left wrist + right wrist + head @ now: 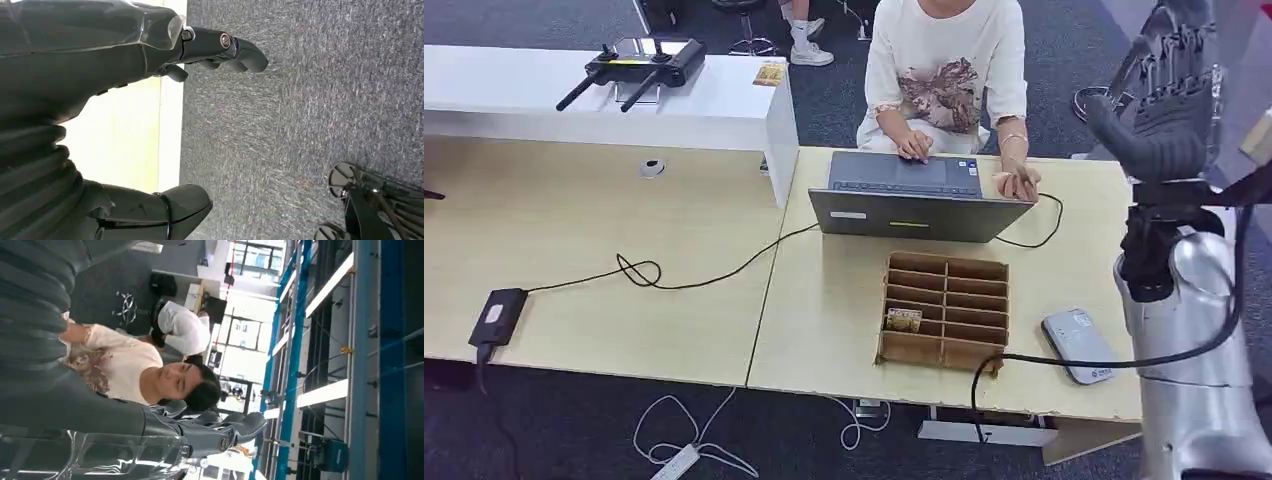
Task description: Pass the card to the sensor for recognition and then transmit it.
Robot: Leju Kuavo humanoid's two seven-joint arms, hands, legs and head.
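Note:
A small yellow-brown card (pixel 903 320) stands in a slot of the brown cardboard divider box (pixel 944 312) on the light wooden table. To the right of the box lies the grey sensor pad (pixel 1079 345), with a black cable running across it. My right hand (pixel 1169 100) is raised high above the table's right end, fingers straight and apart, holding nothing. In the right wrist view the same hand (pixel 150 425) points its fingers (pixel 235 427) upward. My left hand (pixel 90 100) hangs beside the table's edge over grey carpet, fingers (pixel 225 47) extended and empty.
A person in a white shirt (pixel 944 70) sits behind the table with both hands at a grey laptop (pixel 914 200). A black cable and power brick (pixel 496 315) lie on the left table. A white counter (pixel 574 95) carries a black controller (pixel 639 62).

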